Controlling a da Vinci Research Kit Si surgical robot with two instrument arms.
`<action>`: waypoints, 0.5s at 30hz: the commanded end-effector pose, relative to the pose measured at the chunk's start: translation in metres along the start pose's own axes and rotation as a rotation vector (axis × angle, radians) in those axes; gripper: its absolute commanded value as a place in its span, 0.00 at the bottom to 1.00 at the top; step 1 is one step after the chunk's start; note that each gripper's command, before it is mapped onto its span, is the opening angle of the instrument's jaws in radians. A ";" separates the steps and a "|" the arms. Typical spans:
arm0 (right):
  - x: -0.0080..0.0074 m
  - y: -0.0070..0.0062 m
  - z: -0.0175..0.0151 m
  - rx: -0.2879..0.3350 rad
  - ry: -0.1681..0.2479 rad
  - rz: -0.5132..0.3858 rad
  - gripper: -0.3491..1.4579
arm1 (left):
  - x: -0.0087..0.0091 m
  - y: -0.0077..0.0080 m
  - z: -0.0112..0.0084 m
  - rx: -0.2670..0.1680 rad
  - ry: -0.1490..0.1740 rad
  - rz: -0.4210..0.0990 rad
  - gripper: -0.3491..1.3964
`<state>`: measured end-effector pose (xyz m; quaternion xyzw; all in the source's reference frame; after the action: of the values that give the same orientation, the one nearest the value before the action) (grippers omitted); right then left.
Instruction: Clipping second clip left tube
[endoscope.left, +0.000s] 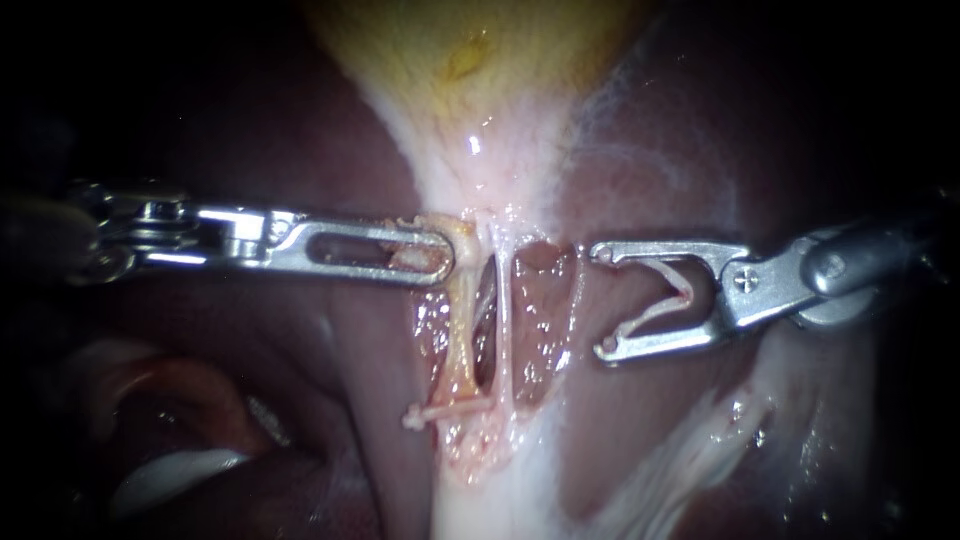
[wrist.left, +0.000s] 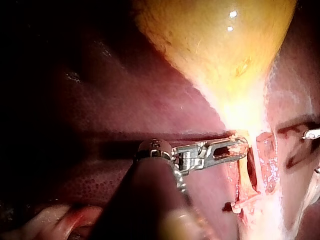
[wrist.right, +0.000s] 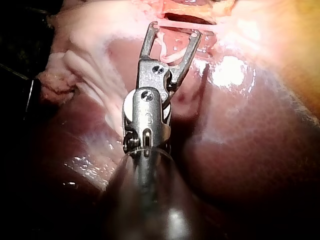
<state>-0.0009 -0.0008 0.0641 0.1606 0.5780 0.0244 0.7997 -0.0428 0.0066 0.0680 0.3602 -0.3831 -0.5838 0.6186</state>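
Observation:
Two thin tubes run down from the yellow gallbladder (endoscope.left: 470, 50) over an opened window in the liver (endoscope.left: 680, 130). The yellowish left tube (endoscope.left: 462, 340) carries a pale clip (endoscope.left: 445, 408) across its lower end. Beside it runs the whiter right tube (endoscope.left: 503, 330). My left instrument (endoscope.left: 445, 255) (wrist.left: 242, 146) is shut on tissue at the left tube's upper end. Off to the right of both tubes and clear of them, my right instrument (endoscope.left: 601, 300) (wrist.right: 174, 30) has its jaws wide apart. An open white V-shaped clip (endoscope.left: 684, 293) (wrist.right: 170, 56) sits between them, touching both.
Dark red liver surrounds the window on both sides. Pale glistening folds (endoscope.left: 170, 470) lie at the lower left under my left shaft. White stringy tissue (endoscope.left: 680, 450) runs below my right instrument.

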 end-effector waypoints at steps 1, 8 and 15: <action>0.0000 0.0000 0.0000 0.000 0.001 0.000 0.47 | 0.0000 0.0000 -0.0002 0.002 0.001 0.000 0.00; 0.0000 -0.0001 0.0001 0.003 0.002 0.000 0.47 | -0.0003 -0.0012 -0.0023 0.010 0.012 -0.006 0.00; 0.0001 -0.0002 0.0004 0.008 0.004 0.000 0.47 | -0.0006 -0.0034 -0.0057 0.004 0.000 -0.017 0.00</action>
<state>-0.0004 -0.0012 0.0641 0.1638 0.5797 0.0219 0.7979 -0.0391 0.0070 0.0618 0.3648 -0.3811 -0.5886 0.6126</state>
